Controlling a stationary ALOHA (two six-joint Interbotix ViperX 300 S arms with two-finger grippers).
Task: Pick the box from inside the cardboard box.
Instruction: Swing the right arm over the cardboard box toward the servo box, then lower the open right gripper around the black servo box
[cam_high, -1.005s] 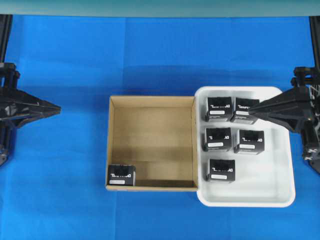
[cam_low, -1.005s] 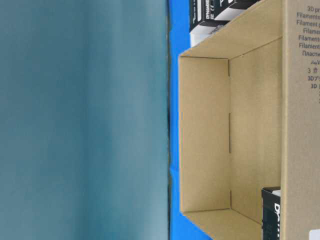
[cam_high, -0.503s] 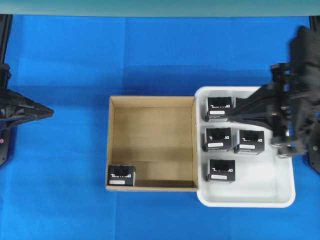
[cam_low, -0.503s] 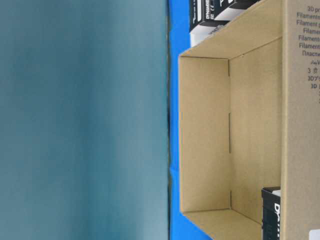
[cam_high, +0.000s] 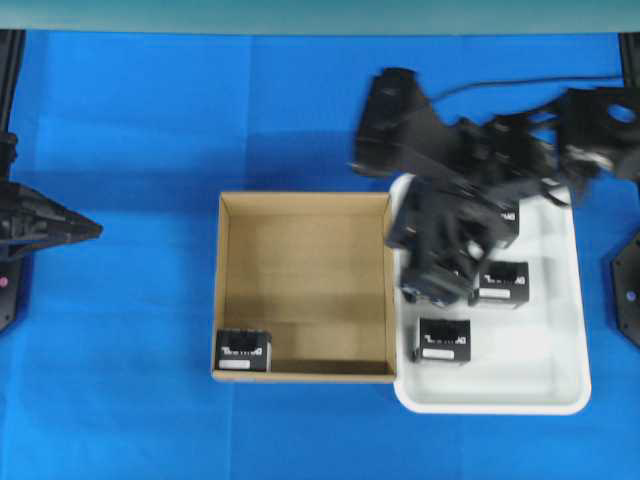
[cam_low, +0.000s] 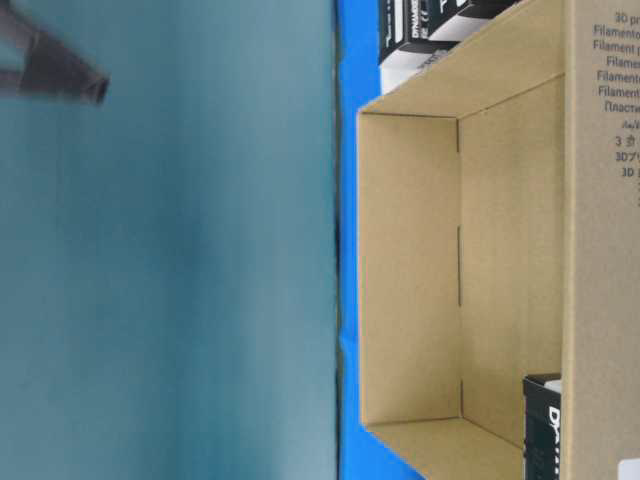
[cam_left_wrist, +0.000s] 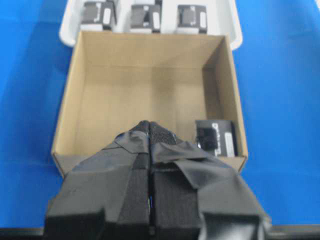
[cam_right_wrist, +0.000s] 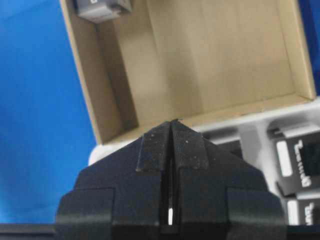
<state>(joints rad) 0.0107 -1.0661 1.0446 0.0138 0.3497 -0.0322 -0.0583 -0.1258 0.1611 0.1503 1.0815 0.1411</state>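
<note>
From overhead, you see the cardboard box (cam_high: 304, 286) sitting on the blue tabletop (cam_high: 120, 400), with the box (cam_high: 243, 351) in its near-left corner, touching the front and left walls. Just to the right, touching the carton's side, is a white tray (cam_high: 560, 400) with more black boxes (cam_high: 443, 340) in it. Your right hand (cam_high: 432, 290) is blurred above the left part of the tray, near the carton's right wall; from this view you cannot tell how its fingers stand. Your left hand (cam_high: 95, 228) sits at the left edge, well apart from the carton, its tip drawn to a point.

The table-level view is turned on its side. You see the inside of the cardboard box (cam_low: 420, 270), and a corner of the box (cam_low: 542, 425) at the bottom, against the printed wall. A dark, blurred tip (cam_low: 70, 75) shows at the upper left.

From the left wrist, your left hand (cam_left_wrist: 150, 125) has its fingers pressed together with nothing between them, pointing at the cardboard box (cam_left_wrist: 70, 100). The box (cam_left_wrist: 216, 137) lies in the near-right corner there, and the white tray (cam_left_wrist: 70, 37) sits beyond the far wall.

From the right wrist, your right hand (cam_right_wrist: 171, 125) is closed, fingers meeting, holding nothing, over the carton's edge where it meets the white tray (cam_right_wrist: 250, 132). The box (cam_right_wrist: 102, 8) is in the far corner of the cardboard box (cam_right_wrist: 220, 55), at the top of the frame.
</note>
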